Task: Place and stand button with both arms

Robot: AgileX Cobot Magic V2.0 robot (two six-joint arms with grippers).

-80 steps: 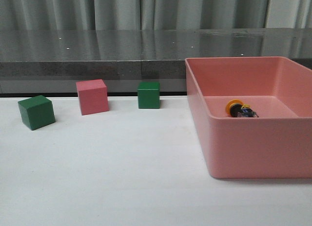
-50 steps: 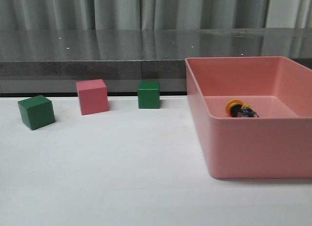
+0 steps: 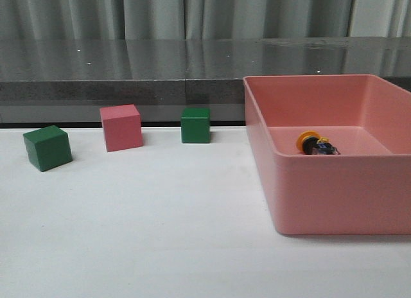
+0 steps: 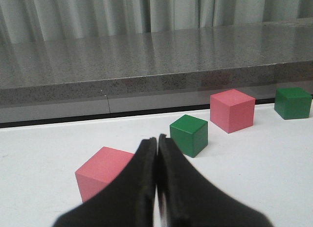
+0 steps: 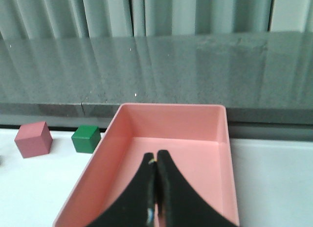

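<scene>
— Yellow-capped button (image 3: 316, 144): where is it?
— I see it lying on its side inside the pink bin (image 3: 334, 195).
— End effectors?
— Left end effector (image 4: 157, 146) and right end effector (image 5: 156, 161): both pressed closed, holding nothing.

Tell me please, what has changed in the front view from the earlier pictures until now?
Nothing visibly changed. The button lies on its side in the pink bin, and the three cubes stand where they were on the table. No arm has entered the front view.
</scene>
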